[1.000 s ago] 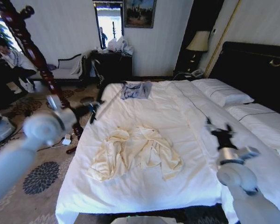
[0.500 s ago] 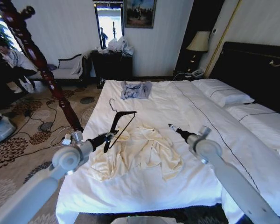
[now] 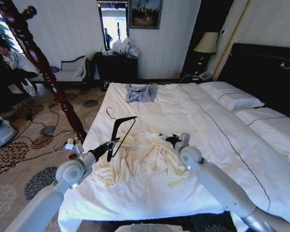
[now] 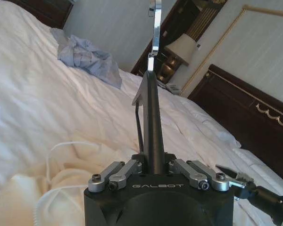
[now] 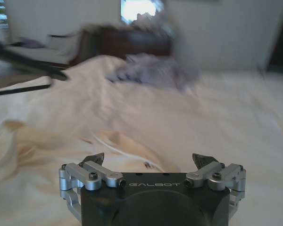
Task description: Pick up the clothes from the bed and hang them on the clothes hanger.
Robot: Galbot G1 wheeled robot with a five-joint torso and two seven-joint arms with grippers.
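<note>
Both arms have closed in over the bed. Left gripper, jaws clamped on the clothes hanger; right gripper, jaws spread and empty, above the cream clothes. Approach step: next, seize the fabric.

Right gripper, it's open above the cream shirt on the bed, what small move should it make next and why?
Probably lower the right gripper straight down onto the cream shirt and close. Its jaws stand open just above the fabric near the collar, gripping nothing, while the left gripper already holds the black hanger beside the shirt over the bed, so the garment must be lifted first.
</note>
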